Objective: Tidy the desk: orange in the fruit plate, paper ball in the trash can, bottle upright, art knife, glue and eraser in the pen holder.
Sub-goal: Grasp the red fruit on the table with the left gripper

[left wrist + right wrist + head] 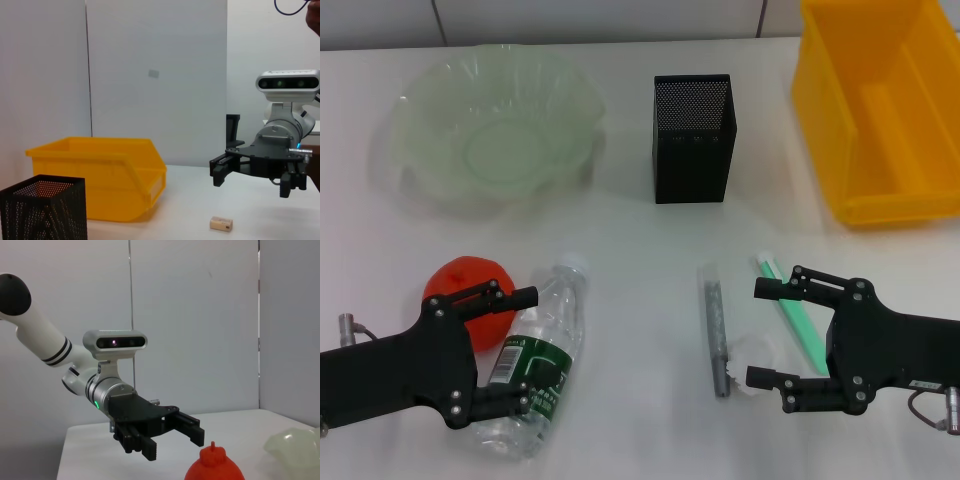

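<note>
Both grippers wide open over the near edge, gripping nothing.

The left gripper (515, 350) spreads its fingers across the bottle (538, 365), which lies on its side, cap aimed toward the far edge, beside the orange (463, 283) at the near left. The right gripper (767, 335) gapes around the paper ball (752, 352) near the front edge. Both forearms reach in low from the near corners.

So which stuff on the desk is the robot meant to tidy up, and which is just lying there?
For the job: orange, fruit plate, bottle lying down, paper ball, trash can, pen holder, eraser, grey art knife, green glue stick.

Just lying about: nothing that I can see.
</note>
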`<act>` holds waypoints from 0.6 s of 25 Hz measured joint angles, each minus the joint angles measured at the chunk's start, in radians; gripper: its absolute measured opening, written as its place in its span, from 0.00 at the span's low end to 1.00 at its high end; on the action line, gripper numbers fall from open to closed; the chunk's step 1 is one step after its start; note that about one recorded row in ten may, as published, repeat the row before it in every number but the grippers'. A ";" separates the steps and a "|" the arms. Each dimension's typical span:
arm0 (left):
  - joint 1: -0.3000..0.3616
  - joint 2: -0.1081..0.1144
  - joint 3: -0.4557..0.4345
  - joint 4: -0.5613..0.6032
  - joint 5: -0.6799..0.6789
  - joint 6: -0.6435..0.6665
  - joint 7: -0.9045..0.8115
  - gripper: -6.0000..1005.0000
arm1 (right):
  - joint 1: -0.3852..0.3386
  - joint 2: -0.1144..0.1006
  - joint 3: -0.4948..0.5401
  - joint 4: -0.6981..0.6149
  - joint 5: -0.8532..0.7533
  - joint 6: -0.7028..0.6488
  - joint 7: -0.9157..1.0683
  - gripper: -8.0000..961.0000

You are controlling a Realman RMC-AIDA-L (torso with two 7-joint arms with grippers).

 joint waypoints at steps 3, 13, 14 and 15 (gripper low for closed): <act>0.000 0.000 0.000 0.000 0.000 0.000 0.000 0.77 | -0.001 0.000 0.000 0.000 0.000 0.000 0.000 0.88; 0.014 -0.001 -0.106 -0.008 -0.013 -0.040 0.010 0.74 | -0.006 0.000 0.000 0.000 0.001 0.001 -0.003 0.88; 0.017 -0.001 -0.147 -0.014 -0.013 -0.070 -0.006 0.73 | -0.007 0.000 0.000 0.000 0.001 0.001 -0.003 0.88; 0.018 0.000 -0.166 -0.017 -0.013 -0.094 -0.021 0.73 | -0.007 0.000 0.000 0.000 0.001 0.001 -0.004 0.88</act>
